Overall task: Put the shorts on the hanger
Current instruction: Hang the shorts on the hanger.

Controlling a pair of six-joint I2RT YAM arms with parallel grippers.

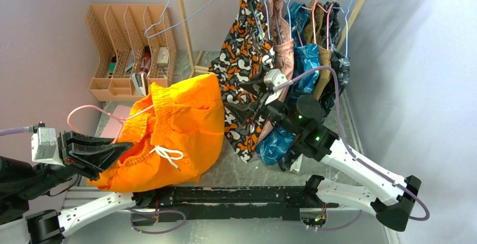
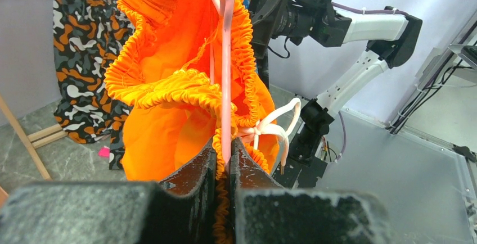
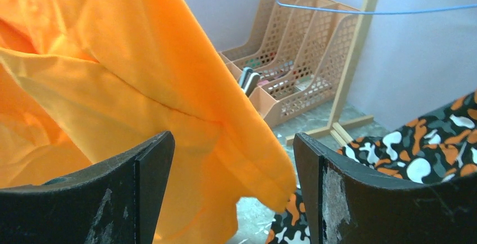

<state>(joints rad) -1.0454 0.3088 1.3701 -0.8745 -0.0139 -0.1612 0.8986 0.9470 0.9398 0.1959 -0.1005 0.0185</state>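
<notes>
The bright orange shorts point(image 1: 180, 131) hang bunched at the left-centre, with the white drawstring point(image 1: 167, 154) dangling in front. The pink wire hanger point(image 1: 90, 108) runs into the open waistband; its hook sticks out to the left. My left gripper point(image 1: 130, 144) is shut on the hanger wire point(image 2: 226, 58) together with the gathered waistband point(image 2: 169, 89), as the left wrist view point(image 2: 225, 155) shows. My right gripper point(image 1: 239, 99) is open by the shorts' right edge. In the right wrist view point(image 3: 233, 165) a hanging leg of the shorts point(image 3: 112, 86) lies between the spread fingers.
A wooden rack point(image 1: 183, 25) at the back holds several garments, the orange-black-white patterned one point(image 1: 247, 58) right behind my right gripper. A light-blue hanger point(image 1: 185, 8) hangs at its left. An orange file organizer point(image 1: 126, 41) stands at the back left.
</notes>
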